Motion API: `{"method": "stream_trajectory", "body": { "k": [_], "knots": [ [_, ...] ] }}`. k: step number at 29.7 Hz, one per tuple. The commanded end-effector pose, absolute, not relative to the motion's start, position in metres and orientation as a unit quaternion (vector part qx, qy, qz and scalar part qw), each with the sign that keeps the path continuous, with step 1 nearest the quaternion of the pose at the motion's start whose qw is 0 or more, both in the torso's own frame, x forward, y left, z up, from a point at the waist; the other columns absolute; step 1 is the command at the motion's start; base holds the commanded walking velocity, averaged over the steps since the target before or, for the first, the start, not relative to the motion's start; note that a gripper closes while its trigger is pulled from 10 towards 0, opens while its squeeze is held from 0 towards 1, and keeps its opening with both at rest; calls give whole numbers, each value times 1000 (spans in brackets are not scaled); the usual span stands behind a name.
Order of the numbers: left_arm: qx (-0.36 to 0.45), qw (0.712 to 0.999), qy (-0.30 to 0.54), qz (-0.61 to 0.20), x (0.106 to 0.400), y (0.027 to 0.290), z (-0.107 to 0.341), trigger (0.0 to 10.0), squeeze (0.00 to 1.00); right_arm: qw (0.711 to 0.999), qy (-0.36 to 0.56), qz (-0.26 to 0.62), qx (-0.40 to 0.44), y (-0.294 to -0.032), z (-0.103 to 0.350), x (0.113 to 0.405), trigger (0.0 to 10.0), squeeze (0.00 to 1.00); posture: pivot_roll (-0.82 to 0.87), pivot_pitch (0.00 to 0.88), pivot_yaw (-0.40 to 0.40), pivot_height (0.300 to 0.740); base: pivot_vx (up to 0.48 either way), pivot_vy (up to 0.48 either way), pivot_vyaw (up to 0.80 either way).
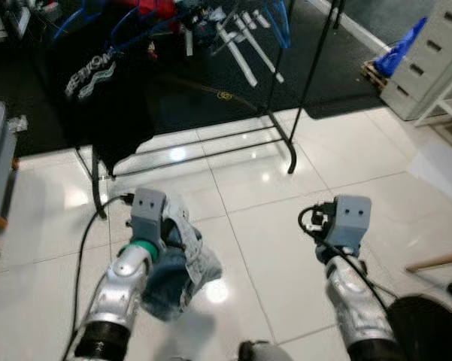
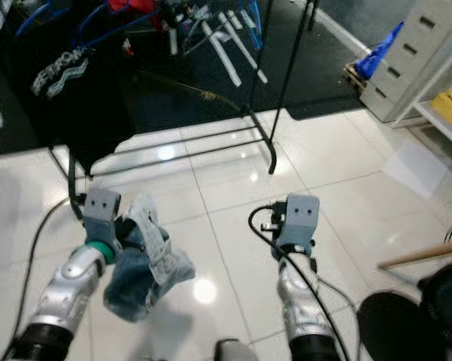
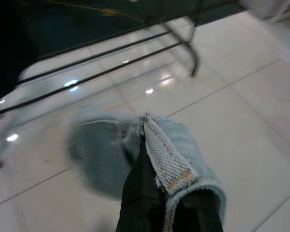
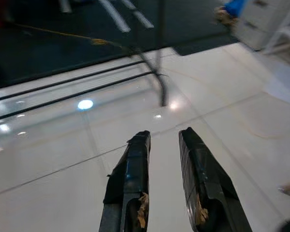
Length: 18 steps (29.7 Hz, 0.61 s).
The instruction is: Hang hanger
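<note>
While the left gripper [image 3: 159,193] clenches a pale denim garment [image 1: 182,263] that droops floorward (long axis roughly vertical) near the black clothes rack [image 1: 282,135], the right gripper [image 4: 164,145] hovers empty, fingers parted, over glossy white tiles [image 1: 286,226].
</note>
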<state>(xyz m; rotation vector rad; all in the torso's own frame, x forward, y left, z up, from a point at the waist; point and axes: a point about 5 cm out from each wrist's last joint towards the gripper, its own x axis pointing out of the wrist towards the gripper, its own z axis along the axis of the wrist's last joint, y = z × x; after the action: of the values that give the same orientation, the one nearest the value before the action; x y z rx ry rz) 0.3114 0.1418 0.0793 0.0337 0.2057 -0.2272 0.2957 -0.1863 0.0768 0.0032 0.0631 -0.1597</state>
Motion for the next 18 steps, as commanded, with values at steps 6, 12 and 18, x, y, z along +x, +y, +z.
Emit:
{"method": "stream_trajectory", "body": {
  "k": [6,12,18],
  "knots": [
    [15,989,97,-114,311,142,80,10000,0,996,36,-83,8,-187,75,294,10000,0,-35,57,19,740,341,0,-800],
    [14,989,97,-114,310,142,80,10000,0,996,36,-84,7,-188,75,292,10000,0,-40,60,19,740,342,0,-800],
    [13,989,97,-114,311,142,80,10000,0,996,36,-85,6,-188,75,292,10000,0,-41,60,18,740,342,0,-800]
  ]
}}
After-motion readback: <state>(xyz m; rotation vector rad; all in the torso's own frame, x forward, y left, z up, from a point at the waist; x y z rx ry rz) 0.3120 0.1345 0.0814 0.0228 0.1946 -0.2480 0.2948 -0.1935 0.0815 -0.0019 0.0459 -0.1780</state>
